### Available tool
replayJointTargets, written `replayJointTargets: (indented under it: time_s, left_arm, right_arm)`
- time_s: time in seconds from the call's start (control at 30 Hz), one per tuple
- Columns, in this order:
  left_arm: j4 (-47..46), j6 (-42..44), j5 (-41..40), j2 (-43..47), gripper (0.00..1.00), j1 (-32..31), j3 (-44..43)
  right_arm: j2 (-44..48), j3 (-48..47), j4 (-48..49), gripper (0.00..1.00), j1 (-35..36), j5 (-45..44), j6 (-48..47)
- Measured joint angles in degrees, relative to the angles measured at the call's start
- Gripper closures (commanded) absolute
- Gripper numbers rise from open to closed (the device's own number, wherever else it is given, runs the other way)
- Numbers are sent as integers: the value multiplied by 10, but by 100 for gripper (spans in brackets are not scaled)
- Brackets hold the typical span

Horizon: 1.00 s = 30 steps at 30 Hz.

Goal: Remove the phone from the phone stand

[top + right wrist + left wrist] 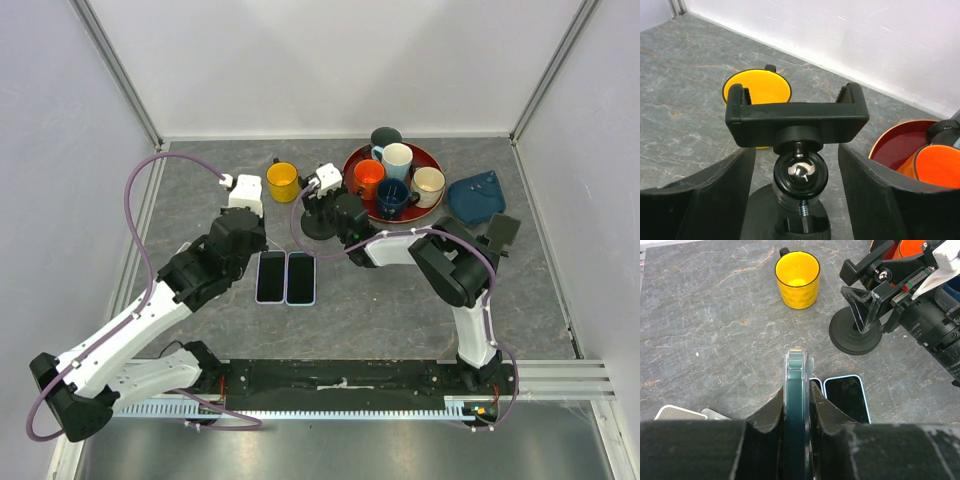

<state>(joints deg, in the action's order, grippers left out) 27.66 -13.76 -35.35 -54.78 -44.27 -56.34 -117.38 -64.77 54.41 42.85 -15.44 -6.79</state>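
The black phone stand (318,216) stands on the grey table with its clamp (797,119) empty. My right gripper (796,150) is open, its fingers on either side of the stand's ball joint with a gap on each side. My left gripper (797,396) is shut on a dark green phone (798,385), held edge-on above the table to the left of the stand (860,315). In the top view the left gripper (240,236) is just above two phones lying flat.
Two dark phones (271,277) (300,278) lie side by side under the left gripper. A yellow mug (282,181) stands left of the stand. A red tray (436,163) holds several mugs at the back right. A blue cloth (476,195) lies beside it.
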Motion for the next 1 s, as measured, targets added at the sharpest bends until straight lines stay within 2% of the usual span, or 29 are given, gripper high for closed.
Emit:
replayJointTargets:
  time_s: [0.17,0.27,0.47,0.67,0.83,1.0]
  left_arm:
    - [0,-1,19,1,98,16,0]
    - [0,-2,28,1,98,21,0]
    - [0,-10,35,9,98,36,2]
    - [1,-38,61,11,98,63,2]
    - [12,-77,95,0,98,101,2]
    - [22,-111,181,-24,98,161,2]
  right_arm:
    - [26,-1,-52,4,-3,9,-12]
    - [77,11,-78,2,-3,30,-14]
    - [236,56,-134,2,2,81,-25]
    - [365,127,-175,2,51,97,-68]
    - [387,182,-197,2,119,85,-96]
    - [357,200,-194,2,183,41,-127]
